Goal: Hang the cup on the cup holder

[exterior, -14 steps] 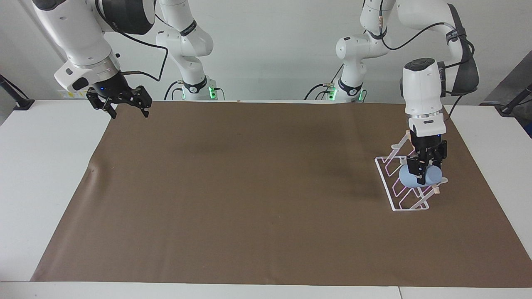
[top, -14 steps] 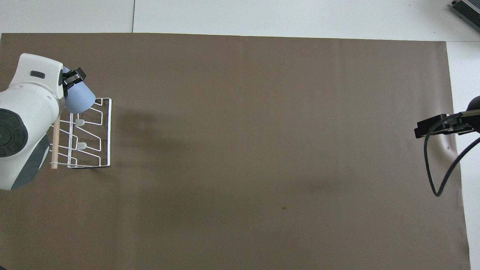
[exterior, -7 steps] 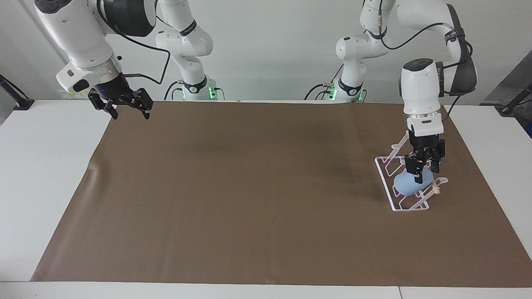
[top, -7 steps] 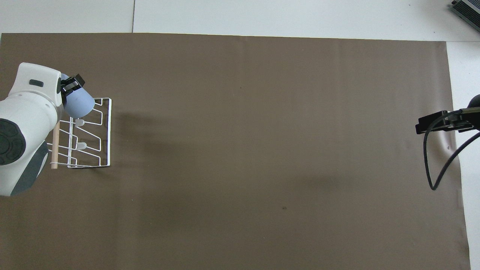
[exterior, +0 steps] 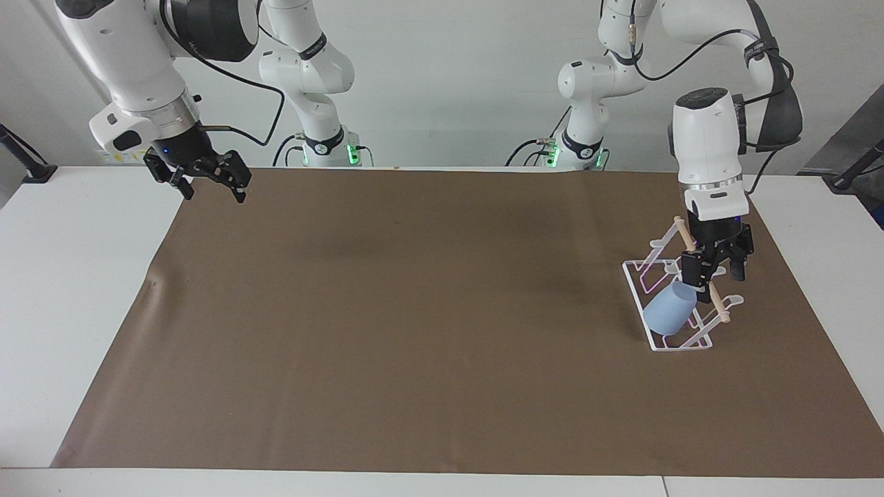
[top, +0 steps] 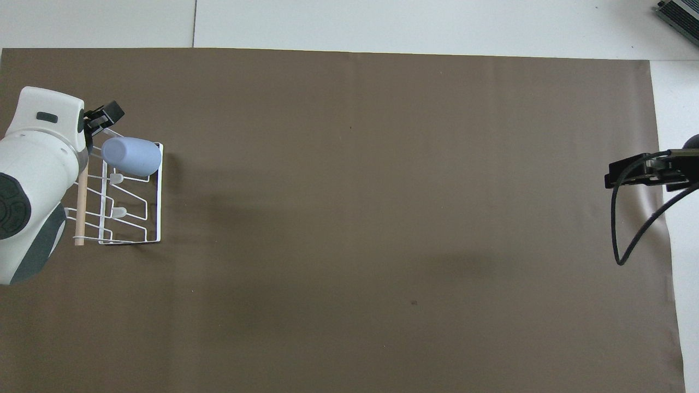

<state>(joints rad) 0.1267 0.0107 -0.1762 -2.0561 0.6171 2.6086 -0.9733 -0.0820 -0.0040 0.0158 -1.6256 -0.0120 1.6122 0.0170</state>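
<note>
White tabletop (exterior: pixel 83 276) carries a large brown mat (exterior: pixel 428 317) that covers most of the working surface. Two arms stand at the robots' end. Right gripper (exterior: pixel 200 181) hangs in the air over the mat's edge at the right arm's end, jaws spread and holding nothing; this arm waits. Left gripper (exterior: pixel 718 270) sits just above the wooden dowel (exterior: pixel 701 273) of the cup holder (exterior: pixel 639 290), jaws spread, with nothing between them. Cup holder stands on the mat toward the left arm's end. Cup (exterior: pixel 668 310) lies tilted on the rack's slanted prongs at the end farther from the robots, clear of the gripper, its base facing up toward the dowel. Judgement: the placement appears done, the cup resting on the holder; whether a prong sits inside the cup cannot be told. Remaining work looks limited to withdrawing the left arm. Room for that is good upward, but the fingertips are close to the dowel, so a sideways exit risks nudging the rack. Mat's middle offers wide open room.
</note>
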